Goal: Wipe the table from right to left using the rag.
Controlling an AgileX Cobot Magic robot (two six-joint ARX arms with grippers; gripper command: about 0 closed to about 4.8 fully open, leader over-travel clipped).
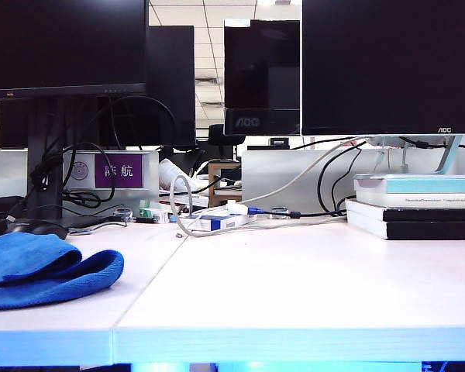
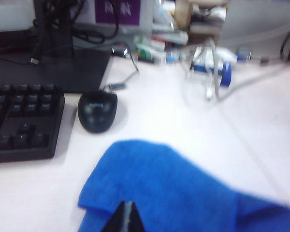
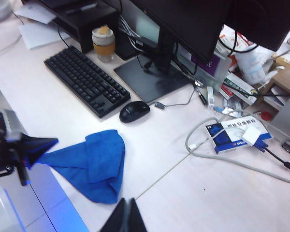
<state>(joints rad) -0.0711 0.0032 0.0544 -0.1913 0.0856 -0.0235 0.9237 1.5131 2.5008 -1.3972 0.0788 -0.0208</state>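
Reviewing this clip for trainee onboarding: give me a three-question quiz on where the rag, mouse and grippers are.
1. True or false: the rag lies on the table's left part in the exterior view.
2. What sits nearest the rag: A keyboard, B mouse, C books?
3. The right gripper's jaws are ____.

Key: 1 true. 2 B, the mouse; the left gripper, shut, is just short of the rag. 3 shut, away from the rag.

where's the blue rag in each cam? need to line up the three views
Exterior view: rag at the lower left, on the table's front edge.
Left wrist view: rag fills the lower middle, just beyond the shut left claw.
Right wrist view: rag left of centre, above the shut right claw.
Shared landmark: black mouse, just beyond the rag in both wrist views.
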